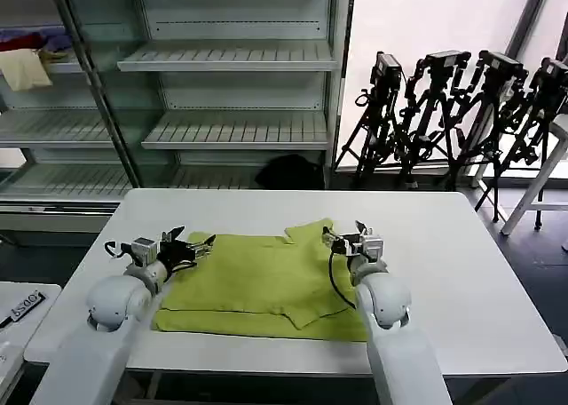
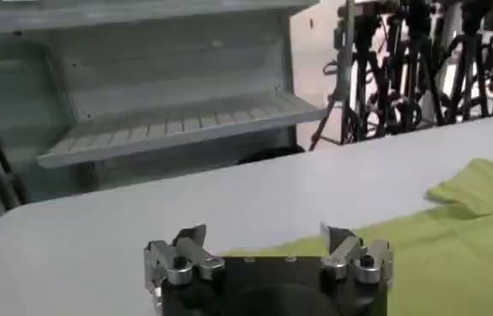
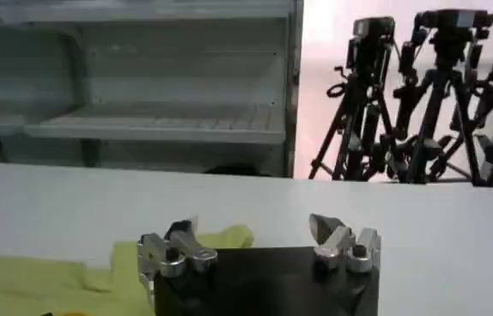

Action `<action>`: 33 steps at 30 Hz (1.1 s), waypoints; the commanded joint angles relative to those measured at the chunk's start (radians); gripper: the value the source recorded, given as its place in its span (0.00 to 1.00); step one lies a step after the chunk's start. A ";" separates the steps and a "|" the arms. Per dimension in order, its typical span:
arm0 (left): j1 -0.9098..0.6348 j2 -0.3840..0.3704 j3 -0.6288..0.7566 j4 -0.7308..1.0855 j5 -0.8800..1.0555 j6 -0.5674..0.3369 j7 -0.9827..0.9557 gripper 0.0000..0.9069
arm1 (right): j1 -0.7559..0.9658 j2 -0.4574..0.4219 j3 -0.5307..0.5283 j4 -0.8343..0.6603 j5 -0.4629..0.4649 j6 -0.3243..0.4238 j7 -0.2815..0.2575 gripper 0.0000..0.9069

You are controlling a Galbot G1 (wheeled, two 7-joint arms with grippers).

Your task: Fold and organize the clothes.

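Observation:
The lime T-shirt [image 1: 262, 285] lies partly folded on the white table [image 1: 461, 281], with a sleeve flap turned up near its far right corner. My left gripper [image 1: 197, 246] hovers open at the shirt's far left edge, nothing between its fingers. In the left wrist view the left gripper [image 2: 265, 237] spreads wide over the shirt [image 2: 453, 232] edge. My right gripper [image 1: 348, 235] is open at the shirt's far right corner. In the right wrist view the right gripper [image 3: 252, 230] is empty, with the shirt [image 3: 75, 275] beside one finger.
Empty metal shelving [image 1: 231, 94] stands behind the table. Black camera tripods [image 1: 453, 112] crowd the back right. A black lump [image 1: 288, 170] sits on the bottom shelf. Coloured garments [image 1: 31, 59] lie on a shelf at far left. A white stool [image 1: 541, 174] stands at right.

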 commanded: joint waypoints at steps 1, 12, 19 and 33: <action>-0.148 0.027 0.063 0.219 0.022 0.009 0.049 1.00 | 0.104 0.026 -0.003 -0.186 -0.032 0.001 -0.010 1.00; -0.132 0.033 0.056 0.223 0.018 0.009 0.049 1.00 | 0.105 0.054 -0.007 -0.200 -0.058 0.002 -0.012 1.00; -0.109 0.034 0.045 0.204 0.008 0.009 0.056 1.00 | 0.103 0.052 -0.003 -0.208 -0.066 0.002 -0.010 0.96; -0.095 0.020 0.045 0.202 0.015 0.009 0.059 0.06 | 0.086 0.051 -0.011 -0.196 -0.075 0.002 -0.020 0.20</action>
